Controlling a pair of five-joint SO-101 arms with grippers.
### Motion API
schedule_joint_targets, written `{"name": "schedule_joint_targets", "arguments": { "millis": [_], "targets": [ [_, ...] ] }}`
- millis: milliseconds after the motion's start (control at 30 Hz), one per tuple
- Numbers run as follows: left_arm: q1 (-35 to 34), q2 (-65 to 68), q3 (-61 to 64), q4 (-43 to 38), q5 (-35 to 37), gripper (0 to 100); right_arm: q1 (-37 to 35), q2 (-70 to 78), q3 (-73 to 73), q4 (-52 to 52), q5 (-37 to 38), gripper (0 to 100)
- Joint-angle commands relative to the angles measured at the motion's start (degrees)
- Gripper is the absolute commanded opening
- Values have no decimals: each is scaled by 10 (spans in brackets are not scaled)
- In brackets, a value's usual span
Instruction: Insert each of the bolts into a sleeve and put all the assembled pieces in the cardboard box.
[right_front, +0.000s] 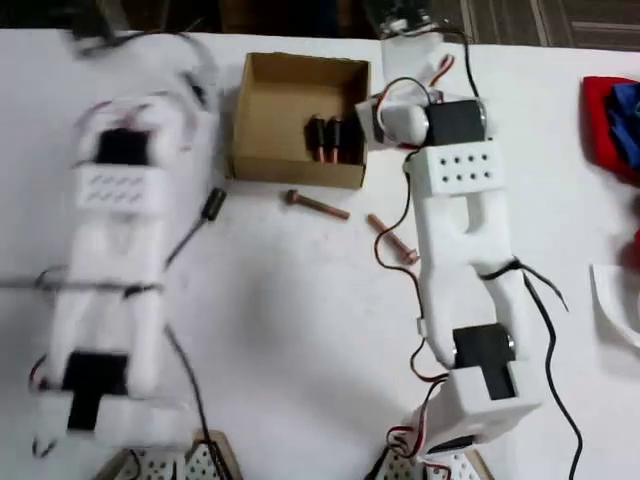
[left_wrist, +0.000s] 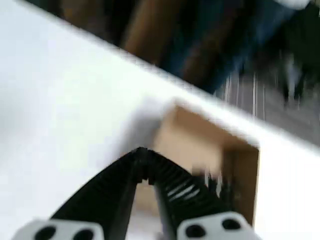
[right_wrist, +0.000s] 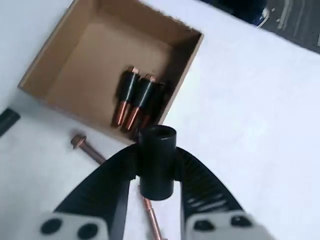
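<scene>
— What is the right gripper holding?
— We see it clamped on a black sleeve, which stands upright with its open end up. In the high view that arm's wrist crowds the 3 o'clock wall of the cardboard box.
— And inside the box?
— The assembled pieces lie side by side against that same 3 o'clock wall. We count at least two.
— What lies loose on the table?
— There are two bolts at about 5 o'clock from the box, and the farther one is just beside the right arm. In the right wrist view the held sleeve hides part of one of them. A loose sleeve sits at 8 o'clock from the box, near the left arm.
— And the left gripper?
— Its jaws meet at the tips with nothing between them, and the box is beyond it.
— Anything else?
— A red object lies at the table's 3 o'clock edge, and black cables trail along the right arm.
</scene>
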Motion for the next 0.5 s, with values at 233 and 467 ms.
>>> {"name": "schedule_joint_targets", "arguments": {
  "millis": [233,467],
  "targets": [
    [142,252,-249,185,149,27,80,-42,-35,-64,-54,21],
    [207,325,-325,250,290,28,104,-48,-36,-75,-56,21]
  ]
}}
